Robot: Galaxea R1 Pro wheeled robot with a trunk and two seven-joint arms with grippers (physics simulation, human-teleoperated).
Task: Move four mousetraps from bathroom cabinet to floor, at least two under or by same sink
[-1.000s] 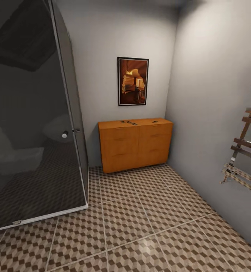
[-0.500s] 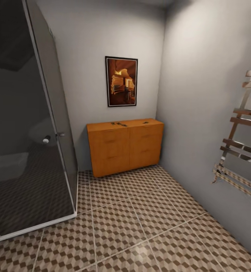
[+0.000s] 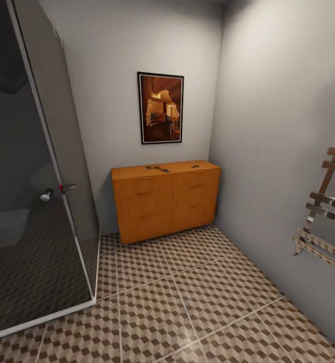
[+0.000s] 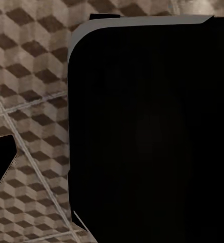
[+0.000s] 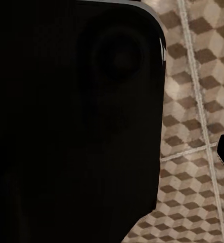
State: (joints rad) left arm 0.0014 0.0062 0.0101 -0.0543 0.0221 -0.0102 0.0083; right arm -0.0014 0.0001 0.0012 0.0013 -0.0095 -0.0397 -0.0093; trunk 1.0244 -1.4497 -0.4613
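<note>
Grippers' opening can't be told from the dark wrist views; four small mousetraps (image 3: 158, 168) visible atop one cabinet (image 3: 166, 200).

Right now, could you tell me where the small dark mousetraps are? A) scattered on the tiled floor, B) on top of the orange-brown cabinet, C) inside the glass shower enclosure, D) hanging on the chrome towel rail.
B: in the head view the mousetraps show as small dark shapes lying on the top surface of the cabinet, below the framed picture.
</note>
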